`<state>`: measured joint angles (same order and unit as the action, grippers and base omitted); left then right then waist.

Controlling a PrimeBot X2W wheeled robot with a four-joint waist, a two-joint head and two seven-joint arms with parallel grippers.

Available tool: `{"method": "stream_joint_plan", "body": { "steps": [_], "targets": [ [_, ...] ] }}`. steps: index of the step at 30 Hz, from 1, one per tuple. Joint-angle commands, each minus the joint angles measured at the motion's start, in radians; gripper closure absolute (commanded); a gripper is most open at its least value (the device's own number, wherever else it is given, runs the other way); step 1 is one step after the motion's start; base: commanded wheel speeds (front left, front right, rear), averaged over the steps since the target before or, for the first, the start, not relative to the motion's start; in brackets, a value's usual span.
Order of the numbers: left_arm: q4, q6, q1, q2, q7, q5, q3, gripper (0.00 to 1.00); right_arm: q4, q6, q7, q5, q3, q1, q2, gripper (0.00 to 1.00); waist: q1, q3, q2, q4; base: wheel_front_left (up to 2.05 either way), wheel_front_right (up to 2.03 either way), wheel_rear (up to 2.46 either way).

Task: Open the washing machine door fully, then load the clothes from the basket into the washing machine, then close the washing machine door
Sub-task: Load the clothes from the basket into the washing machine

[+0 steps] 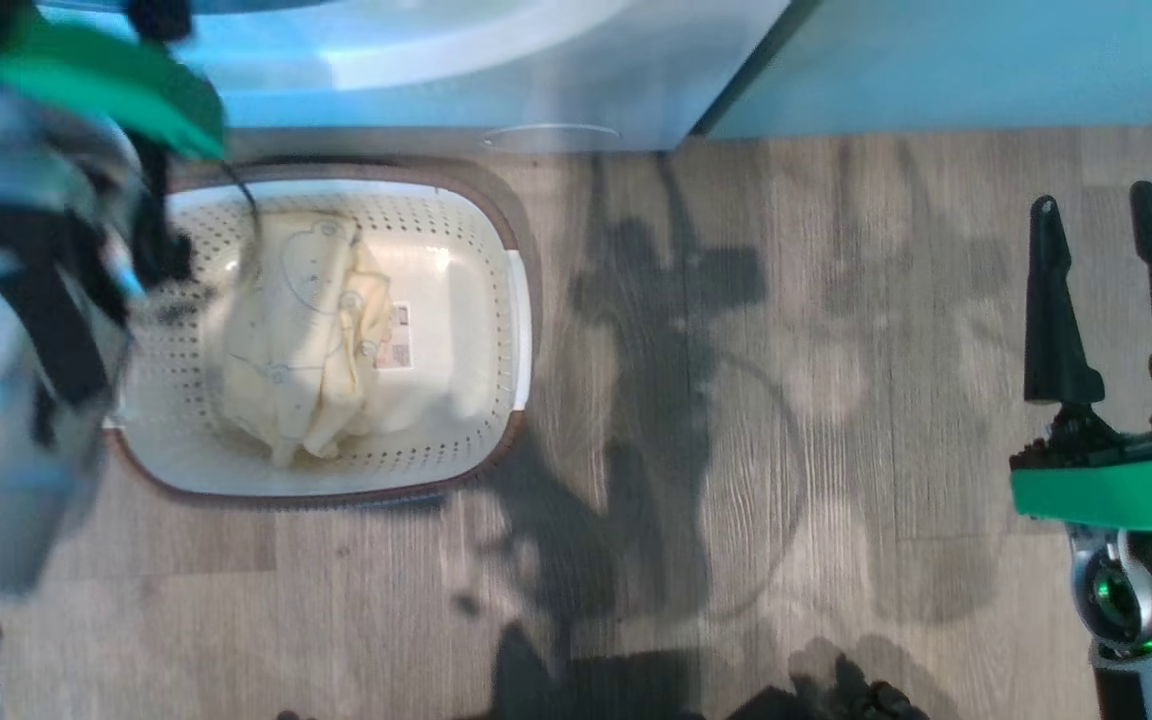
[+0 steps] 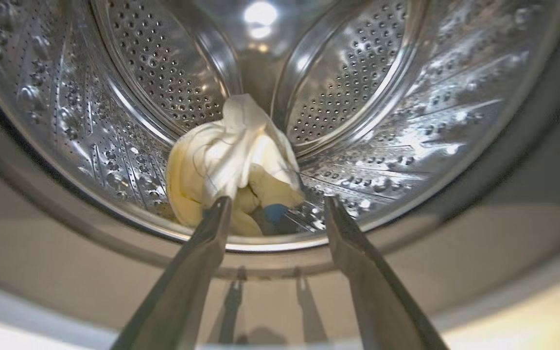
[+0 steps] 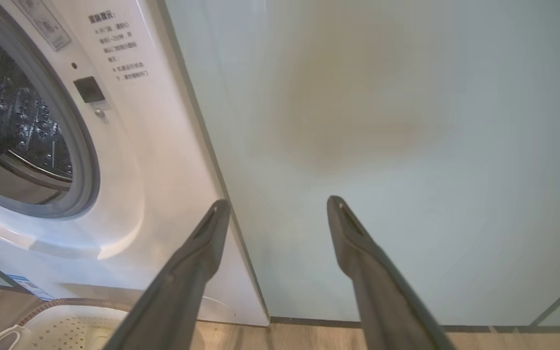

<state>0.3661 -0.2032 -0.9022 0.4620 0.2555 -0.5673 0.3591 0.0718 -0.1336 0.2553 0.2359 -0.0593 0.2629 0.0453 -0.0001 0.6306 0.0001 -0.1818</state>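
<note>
My left gripper (image 2: 275,206) is open at the mouth of the washing machine's steel drum (image 2: 358,87). One pale yellow garment (image 2: 234,160) lies inside the drum just beyond the fingertips, untouched. More of the clothes (image 1: 306,330) lie in the cream basket (image 1: 456,230) on the floor before the washing machine (image 1: 496,90). My right gripper (image 1: 1093,198) hangs open and empty far to the right, facing the seam between the washing machine (image 3: 139,160) and a cabinet. The grey gasket ring (image 3: 83,160) stands uncovered. The washing machine door is out of view.
My blurred left arm (image 1: 16,350) reaches over the basket's left side. A pale green cabinet panel (image 3: 382,146) stands right of the machine. Wood-look floor (image 1: 736,400) stretches between basket and right gripper. The basket's corner (image 3: 66,325) shows below the machine front.
</note>
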Motion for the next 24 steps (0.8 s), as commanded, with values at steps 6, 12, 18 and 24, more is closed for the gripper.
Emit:
{"method": "stream_joint_plan", "body": {
  "steps": [6, 12, 18, 24],
  "targets": [
    [-0.318, -0.116, 0.260, 0.058, 0.006, 0.069, -0.075, 0.00, 0.025, 0.003, 0.006, -0.039, 0.002, -0.043, 0.005, 0.00, 0.0001, -0.077, -0.0001, 0.037, 0.00, 0.00, 0.00],
    [-0.487, -0.172, 0.493, 0.051, 0.006, 0.089, -0.116, 0.00, 0.011, 0.003, 0.006, -0.063, 0.010, -0.083, 0.005, 0.00, 0.0001, -0.156, -0.0001, 0.063, 0.00, 0.00, 0.00],
    [-0.572, -0.188, 0.668, 0.008, 0.006, 0.109, -0.129, 0.00, -0.002, 0.003, 0.006, -0.080, 0.020, -0.137, 0.005, 0.00, 0.0001, -0.250, -0.0001, 0.093, 0.00, 0.00, 0.00],
    [-0.584, -0.169, 0.790, -0.046, 0.006, 0.108, -0.158, 0.00, -0.025, 0.003, 0.006, -0.087, 0.013, -0.186, 0.005, 0.00, 0.0001, -0.351, -0.0001, 0.104, 0.00, 0.00, 0.00]
  ]
}}
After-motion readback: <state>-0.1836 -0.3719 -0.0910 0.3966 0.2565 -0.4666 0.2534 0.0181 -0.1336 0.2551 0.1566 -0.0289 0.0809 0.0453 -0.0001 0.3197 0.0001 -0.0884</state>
